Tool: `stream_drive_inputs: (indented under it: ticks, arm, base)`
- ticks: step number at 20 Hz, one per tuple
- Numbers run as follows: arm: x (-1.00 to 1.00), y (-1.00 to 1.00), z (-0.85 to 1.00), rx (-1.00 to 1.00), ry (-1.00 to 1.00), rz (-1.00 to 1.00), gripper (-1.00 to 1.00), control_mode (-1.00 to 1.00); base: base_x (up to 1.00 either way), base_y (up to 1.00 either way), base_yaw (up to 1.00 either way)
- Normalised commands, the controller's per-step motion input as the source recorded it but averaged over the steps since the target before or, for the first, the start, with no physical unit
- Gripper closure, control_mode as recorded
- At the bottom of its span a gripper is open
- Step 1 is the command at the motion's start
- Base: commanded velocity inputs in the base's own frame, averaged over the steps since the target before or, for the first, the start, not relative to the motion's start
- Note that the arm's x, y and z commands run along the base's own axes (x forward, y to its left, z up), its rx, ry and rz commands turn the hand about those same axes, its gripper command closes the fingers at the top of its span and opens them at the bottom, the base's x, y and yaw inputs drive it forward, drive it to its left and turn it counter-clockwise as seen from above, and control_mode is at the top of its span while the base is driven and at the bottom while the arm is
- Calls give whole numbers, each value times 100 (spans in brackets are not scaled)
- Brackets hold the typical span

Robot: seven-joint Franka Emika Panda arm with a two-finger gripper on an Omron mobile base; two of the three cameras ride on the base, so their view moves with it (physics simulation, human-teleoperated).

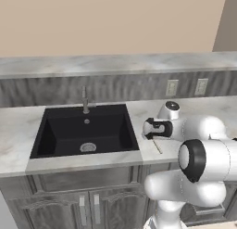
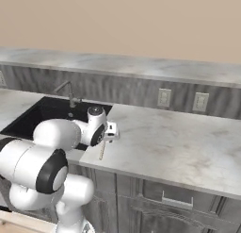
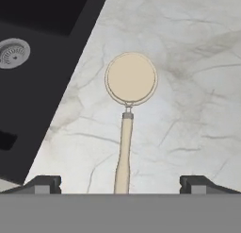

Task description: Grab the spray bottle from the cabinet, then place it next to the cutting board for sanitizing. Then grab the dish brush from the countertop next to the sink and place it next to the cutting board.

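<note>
The gripper [image 3: 120,185] is hanging over the brush [image 3: 128,109], which is lying flat on the countertop [image 3: 188,62] just to the right of the sink [image 3: 33,76] in the hand view; the round cream head is sitting near the middle of the frame and the tan handle is running down toward the bottom edge, passing between the two dark finger tips. The jaws are standing wide open with nothing in them, one tip at lower left and one at lower right, so the brush is not yet being gripped. In the left base view the hand [image 1: 155,128] is showing right of centre, just past the sink [image 1: 85,130], with the thin handle [image 1: 158,146] poking out below it on the countertop [image 1: 18,126]; in the right base view the same hand [image 2: 109,131] is sitting left of centre with the brush [image 2: 101,151] near the counter's front edge. The bottle, the cabinet and the board are nowhere in these frames, so whether the first half is done cannot be confirmed (the arm being at the brush suggests it probably is). What is left, as I judge it: lowering onto the handle, closing, lifting, and carrying the brush to the board.
</note>
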Motion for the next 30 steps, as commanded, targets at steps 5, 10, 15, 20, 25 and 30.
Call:
stream_drive_inputs:
  ticks: [5, 10, 15, 20, 25, 30]
  arm:
    - [21, -17, -35, 0, 1, 2, -100, -100]
    - [14, -13, -38, 0, 0, 2, -100, -100]
    - [2, 0, -35, 0, 0, 0, -100, -100]
    - [1, 0, -38, 0, 0, 0, -100, -100]
    - [0, 0, -39, 0, 0, 0, 100, -100]
    - [0, 0, -36, 0, -2, 0, 100, -100]
  base:
    - [0, 0, 0]
    - [0, 0, 0]
    - [0, 0, 0]
    - [0, 0, 0]
    - [0, 0, 0]
    - [0, 0, 0]
